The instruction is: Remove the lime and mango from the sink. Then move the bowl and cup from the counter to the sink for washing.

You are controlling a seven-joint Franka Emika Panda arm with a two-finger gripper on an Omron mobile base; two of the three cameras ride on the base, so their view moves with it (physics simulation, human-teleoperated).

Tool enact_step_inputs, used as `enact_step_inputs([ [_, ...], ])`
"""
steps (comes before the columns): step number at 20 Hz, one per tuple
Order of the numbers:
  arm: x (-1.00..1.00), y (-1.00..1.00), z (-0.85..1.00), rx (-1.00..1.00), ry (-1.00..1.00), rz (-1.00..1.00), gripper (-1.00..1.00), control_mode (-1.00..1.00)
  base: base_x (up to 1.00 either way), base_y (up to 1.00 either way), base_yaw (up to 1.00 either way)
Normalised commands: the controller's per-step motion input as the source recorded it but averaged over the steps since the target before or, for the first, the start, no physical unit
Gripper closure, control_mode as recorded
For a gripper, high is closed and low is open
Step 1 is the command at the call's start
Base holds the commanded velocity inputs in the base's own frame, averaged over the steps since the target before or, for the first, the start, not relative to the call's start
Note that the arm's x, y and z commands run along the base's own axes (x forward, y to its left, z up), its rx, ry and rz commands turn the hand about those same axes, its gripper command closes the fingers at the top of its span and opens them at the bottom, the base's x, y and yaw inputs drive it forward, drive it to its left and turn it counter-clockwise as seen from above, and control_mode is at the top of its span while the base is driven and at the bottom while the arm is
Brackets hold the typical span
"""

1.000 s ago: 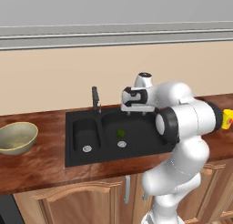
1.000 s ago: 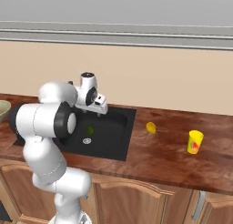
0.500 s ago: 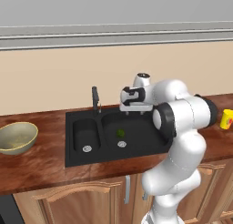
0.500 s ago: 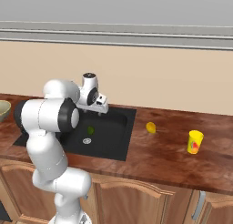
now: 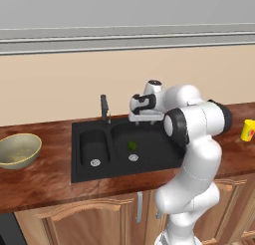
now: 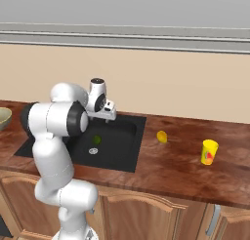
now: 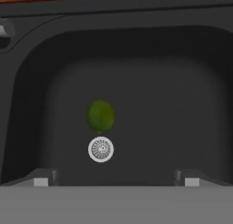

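Hand point(image 7: 116, 177) is above the sink's point(image 5: 79, 175) large basin, jaws spread wide, nothing held. Lime point(image 7: 100, 115) sits on the basin floor just beside the round drain point(image 7: 100, 149). Likely light, firm, smooth and prone to roll, so pinch across its middle, straight down. Near-round; slight long axis runs toward the drain in the hand view. Mango point(image 6: 161, 136) is already on the counter point(image 6: 185, 170).
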Motion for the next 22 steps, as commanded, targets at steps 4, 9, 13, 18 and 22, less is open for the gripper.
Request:
enact_step_inputs([
  [4, 0.17, 0.07, -0.05, 0.02, 0.0, 0.06, -1.0, -1.0, 0.0, 0.0, 0.0],
  [9, 0.14, 0.08, -0.08, 0.0, 0.0, 0.04, -1.0, -1.0, 0.0, 0.0, 0.0],
  [13, 0.13, 0.07, -0.08, 0.0, -0.01, 0.03, -1.0, -1.0, 0.0, 0.0, 0.0],
  [18, 0.06, 0.06, -0.1, 0.0, 0.0, 0.01, -1.0, -1.0, 0.0, 0.0, 0.0],
  [22, 0.02, 0.05, -0.14, 0.0, 0.0, 0.0, -1.0, -1.0, 0.0, 0.0, 0.0],
])
